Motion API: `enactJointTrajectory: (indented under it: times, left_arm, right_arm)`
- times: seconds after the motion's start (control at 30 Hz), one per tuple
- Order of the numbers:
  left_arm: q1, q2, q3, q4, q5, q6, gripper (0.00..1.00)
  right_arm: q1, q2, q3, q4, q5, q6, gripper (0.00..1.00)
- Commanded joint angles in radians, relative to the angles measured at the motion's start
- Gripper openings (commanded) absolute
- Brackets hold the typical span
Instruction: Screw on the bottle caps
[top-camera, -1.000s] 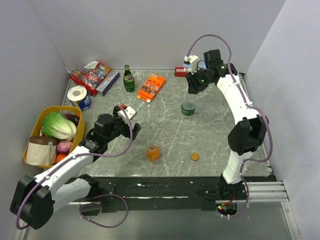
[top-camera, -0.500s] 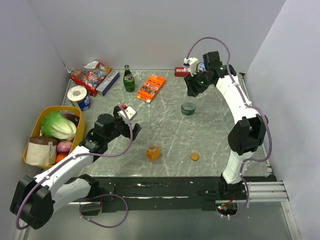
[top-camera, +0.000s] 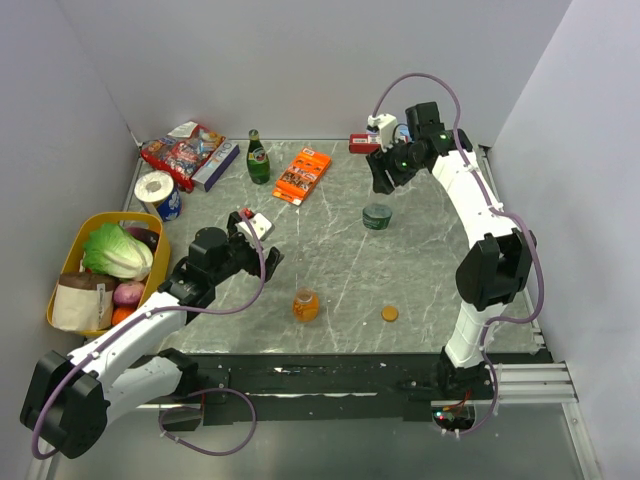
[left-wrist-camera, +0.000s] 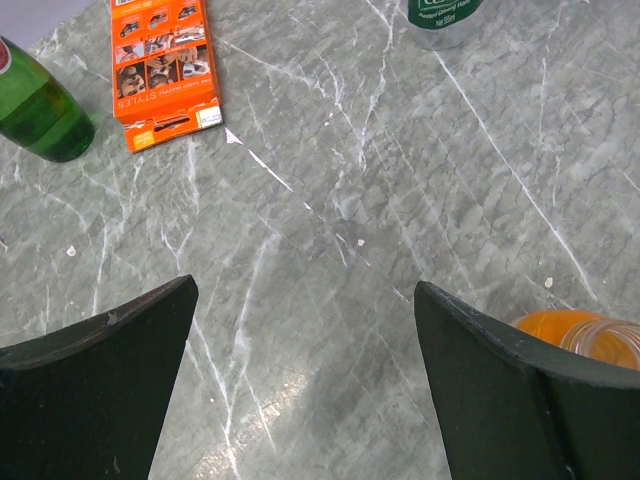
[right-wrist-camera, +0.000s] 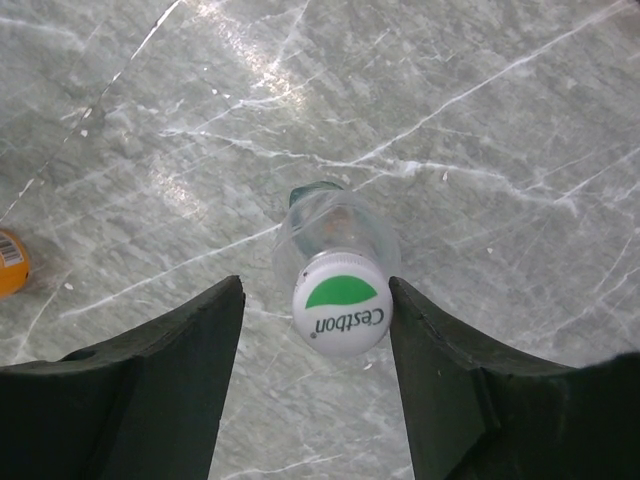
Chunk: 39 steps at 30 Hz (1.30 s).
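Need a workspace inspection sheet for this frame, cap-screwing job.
Surface: grey marble table, no spills seen.
Job's things: clear bottle with a green label upright, white cap on it, tightness cannot tell; orange bottle uncapped, orange cap loose on the table nearby.
Clutter: tall green bottle, orange packet, snack bag along far edge; yellow basket of produce at left.
Grippers: left gripper open, empty; right gripper open, above the white cap.
Cables: purple cables loop along both arms.
Surroundings: plain walls on three sides; nothing else seen.

You have a short orange bottle (top-camera: 305, 305) and a clear bottle with a green label (top-camera: 377, 217). Two caps: orange-brown cap (top-camera: 389, 313), white cap (right-wrist-camera: 340, 305). One tall green bottle (top-camera: 258, 158), one orange box (top-camera: 302, 175), one yellow basket (top-camera: 72, 250).
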Motion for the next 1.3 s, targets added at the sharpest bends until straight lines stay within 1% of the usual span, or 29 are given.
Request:
enactJointTrajectory:
  times: [0.0, 0.27, 0.33, 0.4, 0.43, 0.47, 0.5, 0.53, 0.57, 0.6, 0.63, 0.7, 0.77, 0.83, 0.93, 1.03, 1.17, 1.2, 1.27]
  left_arm:
    - [0.005, -0.002, 0.021, 0.029, 0.022, 0.000, 0.96]
    - [0.004, 0.000, 0.021, 0.033, 0.025, -0.005, 0.96]
    - [0.007, -0.002, 0.026, 0.032, 0.010, -0.017, 0.96]
    - [0.025, -0.002, 0.036, 0.027, -0.018, -0.040, 0.96]
    - [0.034, -0.003, 0.040, 0.027, -0.024, -0.076, 0.96]
    - [0.046, -0.003, 0.043, 0.023, -0.027, -0.098, 0.96]
    - [0.068, -0.002, 0.047, 0.021, -0.033, -0.118, 0.96]
    - [0.083, -0.002, 0.049, 0.020, -0.052, -0.155, 0.96]
    - [0.099, 0.000, 0.050, 0.017, -0.058, -0.213, 0.96]
    - [0.132, 0.001, 0.056, 0.008, -0.061, -0.238, 0.96]
    - [0.152, 0.001, 0.058, 0.004, -0.084, -0.296, 0.96]
    - [0.206, 0.003, 0.063, -0.011, -0.102, -0.351, 0.96]
    - [0.226, -0.003, 0.064, -0.017, -0.112, -0.387, 0.96]
    - [0.229, -0.011, 0.058, -0.019, -0.125, -0.397, 0.96]
    - [0.231, -0.028, 0.046, -0.009, -0.147, -0.399, 0.96]
    - [0.240, -0.046, 0.038, -0.006, -0.162, -0.394, 0.96]
    - [0.267, -0.085, 0.024, -0.017, -0.164, -0.381, 0.96]
    - [0.272, -0.092, 0.023, -0.023, -0.165, -0.374, 0.96]
    - [0.280, -0.115, 0.021, -0.042, -0.165, -0.368, 0.96]
  right_arm:
    - [0.007, -0.027, 0.071, 0.031, 0.006, 0.016, 0.68]
    - [0.015, -0.088, 0.144, 0.045, 0.045, 0.035, 0.70]
    - [0.036, -0.125, 0.137, 0.025, -0.007, 0.001, 0.70]
    - [0.105, -0.192, 0.094, 0.022, -0.116, -0.065, 0.71]
    - [0.133, -0.229, -0.005, 0.049, -0.164, -0.086, 0.71]
    - [0.206, -0.271, -0.074, 0.086, -0.200, -0.130, 0.72]
    - [0.246, -0.358, -0.151, 0.123, -0.233, -0.154, 0.74]
    - [0.287, -0.398, -0.293, 0.153, -0.241, -0.180, 0.76]
    - [0.332, -0.430, -0.355, 0.214, -0.251, -0.218, 0.77]
    - [0.399, -0.473, -0.410, 0.245, -0.265, -0.218, 0.79]
    - [0.430, -0.484, -0.491, 0.271, -0.279, -0.215, 0.80]
    - [0.464, -0.474, -0.538, 0.339, -0.294, -0.172, 0.80]
    - [0.466, -0.431, -0.557, 0.376, -0.333, -0.140, 0.80]
    - [0.469, -0.409, -0.563, 0.385, -0.391, -0.170, 0.80]
    - [0.521, -0.353, -0.547, 0.326, -0.426, -0.236, 0.81]
    - [0.587, -0.323, -0.569, 0.319, -0.414, -0.272, 0.81]
    - [0.636, -0.293, -0.606, 0.348, -0.400, -0.284, 0.82]
    - [0.645, -0.288, -0.619, 0.361, -0.397, -0.287, 0.84]
    - [0.659, -0.280, -0.636, 0.381, -0.384, -0.283, 0.84]
